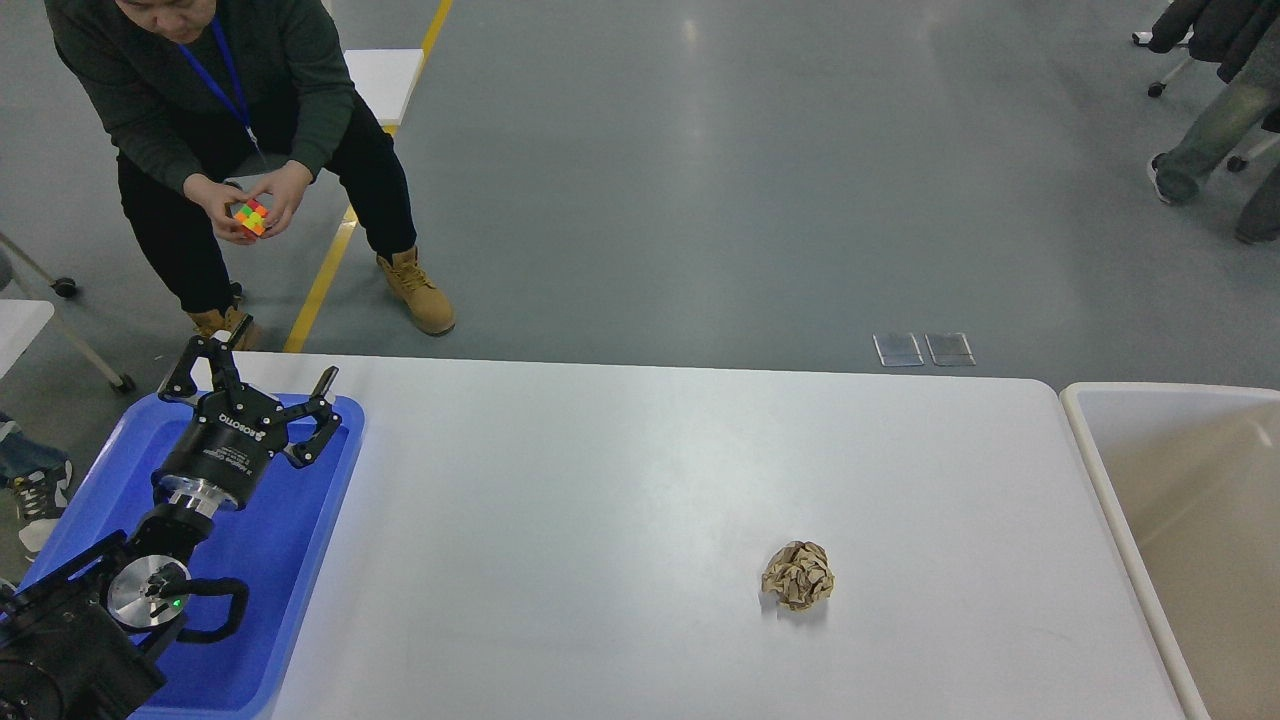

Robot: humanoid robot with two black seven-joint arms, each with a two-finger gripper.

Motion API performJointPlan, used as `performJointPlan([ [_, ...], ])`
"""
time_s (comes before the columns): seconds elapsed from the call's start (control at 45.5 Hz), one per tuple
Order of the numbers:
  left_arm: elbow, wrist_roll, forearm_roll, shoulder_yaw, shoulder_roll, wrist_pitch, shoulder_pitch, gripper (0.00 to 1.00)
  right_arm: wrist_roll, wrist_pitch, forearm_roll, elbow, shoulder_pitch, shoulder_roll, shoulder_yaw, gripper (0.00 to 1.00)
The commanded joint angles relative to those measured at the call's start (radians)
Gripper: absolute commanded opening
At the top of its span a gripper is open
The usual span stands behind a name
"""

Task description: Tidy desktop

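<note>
The white desktop [620,480] fills the middle of the head view. A crumpled ball of brown paper [798,575] lies on it, right of centre and towards the near edge. My left gripper [268,362] is open and empty, held over the far end of the blue tray [290,560] at the table's left side, far from the paper ball. My right arm and gripper are out of view.
A beige bin with a cream rim [1100,490] stands against the table's right edge. A person [230,120] crouches beyond the far left corner, holding a colourful puzzle cube [251,216] in both hands. More people and chairs are at the far right.
</note>
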Motion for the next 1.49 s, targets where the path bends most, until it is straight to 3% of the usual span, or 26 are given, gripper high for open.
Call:
performJointPlan([
  [0.0,0.0,0.0,0.0,0.0,0.0,0.0,0.0,0.99,0.0,0.021,-0.077,0.037,0.189,0.015,-0.109,1.0],
  [0.374,0.0,0.0,0.0,-0.002,0.0,0.0,0.002,0.99,0.0,0.026,-0.125,0.038,0.431,0.28,-0.293,1.0],
  [0.681,0.0,0.0,0.0,0.0,0.0,0.0,0.002,0.99,0.0,0.153,-0.122,0.075,0.585,0.48,-0.474,1.0],
  [0.989,0.0,0.0,0.0,0.0,0.0,0.0,0.002,0.99,0.0,0.264,-0.125,0.339,0.784,0.543,-0.615,1.0],
  [1.473,0.0,0.0,0.0,0.0,0.0,0.0,0.002,0.99,-0.002,0.259,-0.125,0.672,0.882,0.56,-0.673,1.0],
])
